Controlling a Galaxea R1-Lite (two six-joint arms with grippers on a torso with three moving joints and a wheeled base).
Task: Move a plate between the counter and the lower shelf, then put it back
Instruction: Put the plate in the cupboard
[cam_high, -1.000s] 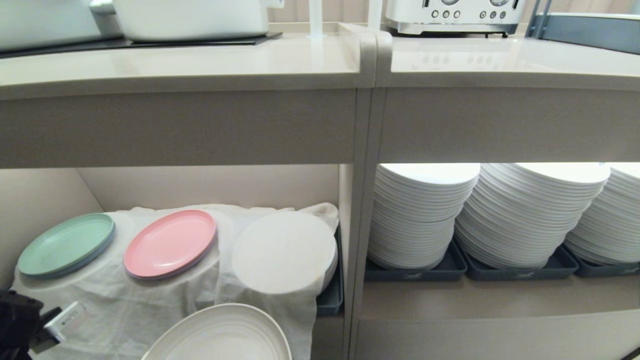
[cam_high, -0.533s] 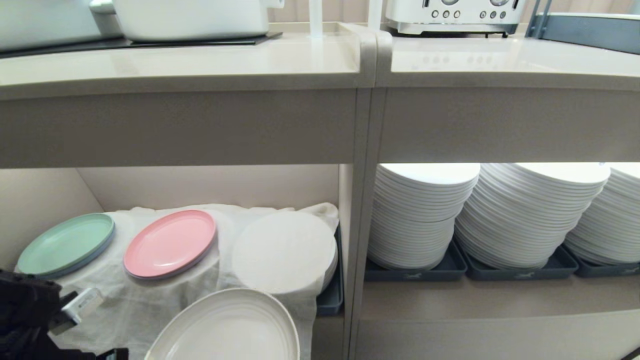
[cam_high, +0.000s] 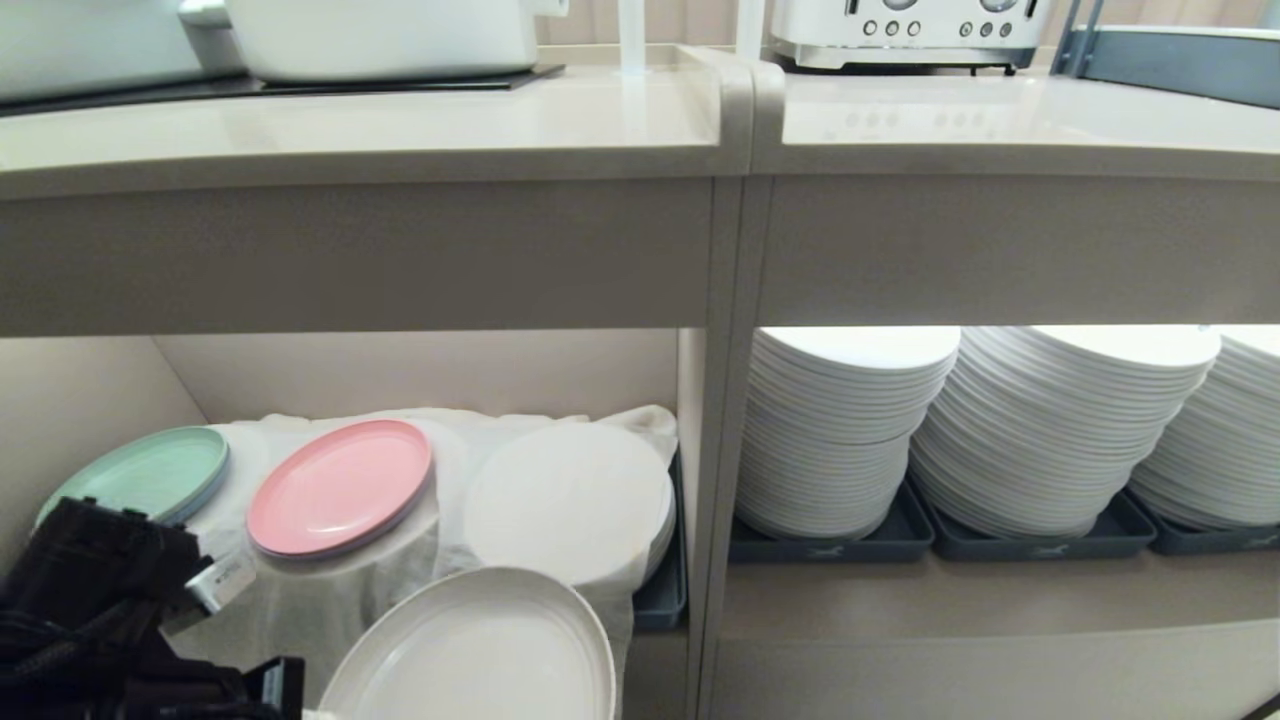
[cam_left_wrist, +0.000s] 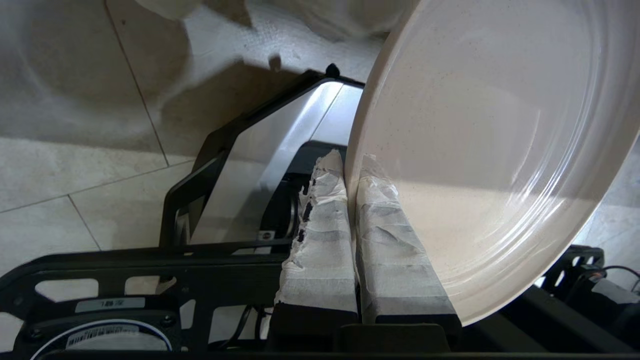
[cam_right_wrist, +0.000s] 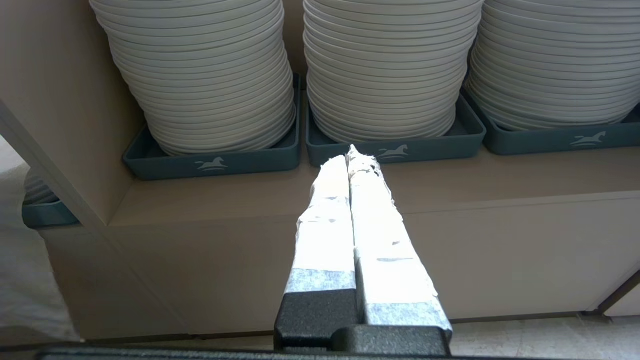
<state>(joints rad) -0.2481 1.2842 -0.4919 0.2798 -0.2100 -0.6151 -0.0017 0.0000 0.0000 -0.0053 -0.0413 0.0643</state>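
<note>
Plate (cam_high: 470, 650), cream-beige, held by its rim between the tape-wrapped fingers (cam_left_wrist: 320, 235) of the left gripper (cam_left_wrist: 351, 172), in front of the lower shelf (cam_high: 420, 370) and its white cloth (cam_high: 330, 600). Right gripper (cam_right_wrist: 352, 152) pressed together, empty, facing stacked white plates (cam_right_wrist: 380, 65).

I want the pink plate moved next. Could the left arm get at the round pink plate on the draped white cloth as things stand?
Probably not yet: the left gripper is shut on the rim of the glossy cream-beige plate. The pink plate itself lies uncovered on the white cloth, nothing on top.
</note>
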